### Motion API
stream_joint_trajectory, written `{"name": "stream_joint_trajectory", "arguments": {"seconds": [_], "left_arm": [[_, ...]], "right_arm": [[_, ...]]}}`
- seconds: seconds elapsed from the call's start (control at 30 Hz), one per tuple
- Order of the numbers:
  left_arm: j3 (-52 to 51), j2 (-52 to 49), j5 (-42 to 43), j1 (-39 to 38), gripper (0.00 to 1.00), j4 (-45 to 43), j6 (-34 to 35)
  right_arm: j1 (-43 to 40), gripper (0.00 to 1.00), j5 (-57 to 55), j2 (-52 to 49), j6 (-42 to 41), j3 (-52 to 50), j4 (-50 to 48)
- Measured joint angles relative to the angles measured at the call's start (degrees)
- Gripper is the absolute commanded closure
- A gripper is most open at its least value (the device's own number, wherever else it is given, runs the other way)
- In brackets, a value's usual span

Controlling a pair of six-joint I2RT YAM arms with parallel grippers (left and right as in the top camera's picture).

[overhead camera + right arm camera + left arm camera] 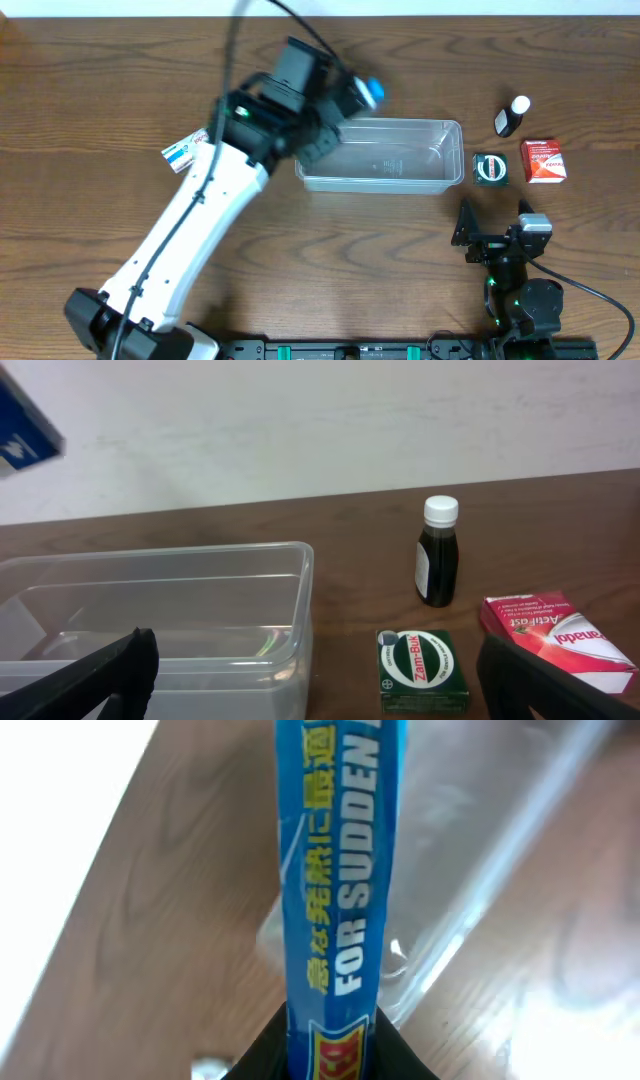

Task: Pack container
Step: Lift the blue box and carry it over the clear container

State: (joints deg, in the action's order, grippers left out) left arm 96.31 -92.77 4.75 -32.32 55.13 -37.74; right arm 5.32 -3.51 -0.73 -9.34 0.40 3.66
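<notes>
Brown wood bench (100, 90) in the overhead view. The clear container (385, 155) lies at mid-bench, long side left to right, nothing visible inside. The left arm reaches to its far left corner, and the left gripper (355, 95) is clamped on a blue box (370, 92) above that corner. A white box (185, 148) lies left of the arm. Right of the container stand a green box (489, 168), just beside its end, a red box (543, 160) and a dark bottle (510, 117) with a white cap. The right gripper (495, 225) sits on the near side of the green box, its jaws spread wide and empty.

Left wrist view: the blue box (335, 870) runs up the middle, its lower end pinched between the dark jaws of the left gripper (330, 1055). The container (480, 850) shows below and to the right, on the bench (150, 920).

Right wrist view: the fingers (110, 670) of the right gripper (315, 650) stand far apart at the two lower corners, holding nothing. The container (200, 610) fills the left. The green box (420, 670) lies flat just right of it, the red box (555, 640) further right, the bottle (438, 555) upright behind them. A corner of the blue box (25, 430) shows at the upper left, in the air.
</notes>
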Motion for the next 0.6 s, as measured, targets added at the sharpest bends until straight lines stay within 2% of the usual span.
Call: {"name": "stream_joint_trajectory", "arguments": {"seconds": [0.17,0.43,0.6], "left_arm": [[0.0,-0.61,3.93,-3.19,0.81,-0.04,-7.34],[0.0,-5.97,5.44,-3.34,0.81,-0.22,-12.2],[0.0,-10.38,5.6,-3.26,0.81,-3.5,-15.63]], "right_arm": [[0.0,0.01,0.0,0.0,0.0,0.0,0.0],[0.0,0.01,0.0,0.0,0.0,0.0,0.0],[0.0,0.01,0.0,0.0,0.0,0.0,0.0]]}}
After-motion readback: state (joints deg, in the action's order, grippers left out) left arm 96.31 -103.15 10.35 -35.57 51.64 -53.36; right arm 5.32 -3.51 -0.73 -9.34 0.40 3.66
